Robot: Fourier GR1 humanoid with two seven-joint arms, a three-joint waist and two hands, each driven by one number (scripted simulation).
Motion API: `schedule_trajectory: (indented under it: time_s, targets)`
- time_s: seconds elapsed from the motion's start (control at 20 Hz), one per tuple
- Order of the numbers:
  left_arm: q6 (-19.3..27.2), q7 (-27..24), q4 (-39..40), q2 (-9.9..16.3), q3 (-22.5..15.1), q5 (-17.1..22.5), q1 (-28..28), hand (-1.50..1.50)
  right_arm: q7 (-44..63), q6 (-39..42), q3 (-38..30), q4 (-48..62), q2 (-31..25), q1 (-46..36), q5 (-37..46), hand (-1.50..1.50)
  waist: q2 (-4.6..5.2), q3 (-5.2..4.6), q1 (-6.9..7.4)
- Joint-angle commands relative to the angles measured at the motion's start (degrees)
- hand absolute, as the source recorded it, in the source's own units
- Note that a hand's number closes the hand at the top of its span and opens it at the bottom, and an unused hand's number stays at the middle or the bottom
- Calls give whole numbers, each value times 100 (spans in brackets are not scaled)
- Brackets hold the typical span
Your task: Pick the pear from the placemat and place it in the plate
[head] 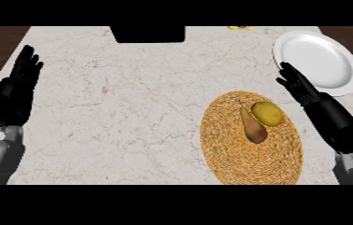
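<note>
- Pear [267, 114] lies on the placemat [234, 158].
- Right robot hand [303, 89], fingers apart, at the pear's two o'clock, beside the plate [317, 56].
- Left robot hand [19, 86] open at the desk's [124, 107] nine o'clock edge.

Both arms come in from the lower corners. The left hand [19, 86] sits way over at the left side, fingers straight and pointing up, just resting open. The right hand [303, 89] is at the right side, fingers also straight and stretched up and slightly leftward, its grey forearm showing only at the lower right corner. Neither hand holds anything.
</note>
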Motion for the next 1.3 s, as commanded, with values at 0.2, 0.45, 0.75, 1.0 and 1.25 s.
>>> schedule_trajectory:
  time_s: [0.2, 0.45, 0.75, 1.0, 1.25]
  targets:
    - [-321, 586, 251, -951, -933, 164, 594, 0, 189, 943, -800, 1579, 13, -1800, -1334, 150, 330, 8, 550]
    - [-528, 652, 279, -1542, -1447, 281, 800, 0, -503, 291, -935, 3038, -451, -1962, 263, -150, 345, 17, 499]
    - [-456, 926, -342, -1398, -1436, 280, 1308, 0, -1997, 1508, -1351, 4838, -500, -2603, -80, -150, 225, 15, 389]
    - [-382, 954, -53, -1525, -1315, 199, 1056, 0, -2233, 2312, -941, 5590, -938, -3243, 574, -150, 226, 6, 307]
    - [-488, 698, 248, -1534, -1223, 180, 1007, 0, -1859, 3323, 79, 5038, -1383, -3530, 1360, -150, 224, -9, 286]
